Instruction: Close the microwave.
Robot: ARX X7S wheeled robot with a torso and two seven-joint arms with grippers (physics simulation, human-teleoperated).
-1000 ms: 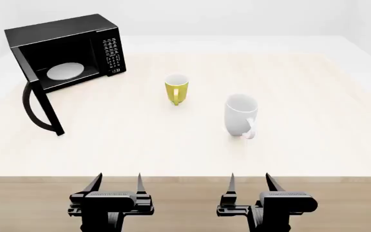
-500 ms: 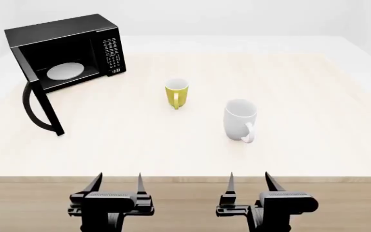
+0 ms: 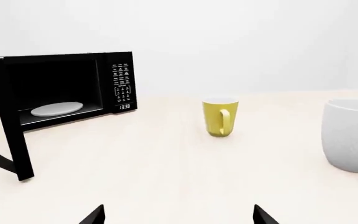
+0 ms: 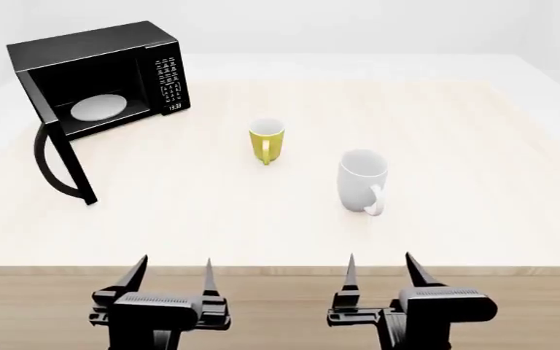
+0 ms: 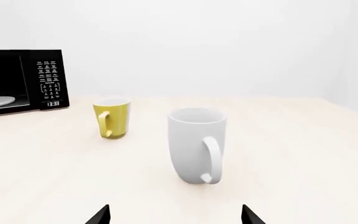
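The microwave (image 4: 114,55) is a glossy black box at the table's far left, its door (image 4: 64,157) swung wide open toward me, curved handle (image 4: 44,157) outward. A white plate (image 4: 97,108) lies inside, the button panel (image 4: 170,80) to the right of the cavity. My left gripper (image 4: 175,261) and right gripper (image 4: 379,257) hover at the near table edge, both open and empty, far from the door. The left wrist view has the microwave (image 3: 73,74) and its door (image 3: 11,130) ahead of the left gripper (image 3: 177,207). In the right wrist view the microwave (image 5: 42,74) lies beyond the right gripper (image 5: 175,207).
A yellow mug (image 4: 266,142) stands mid-table and a larger white mug (image 4: 361,179) to its right, nearer me. The light wooden table (image 4: 475,146) stretches wide, with a wood front edge (image 4: 280,271) just ahead of my grippers.
Both grippers have risen and edged forward slightly, the left one drifting a little left. The two mugs shifted slightly a second ago and then stayed still. The microwave door has not moved.
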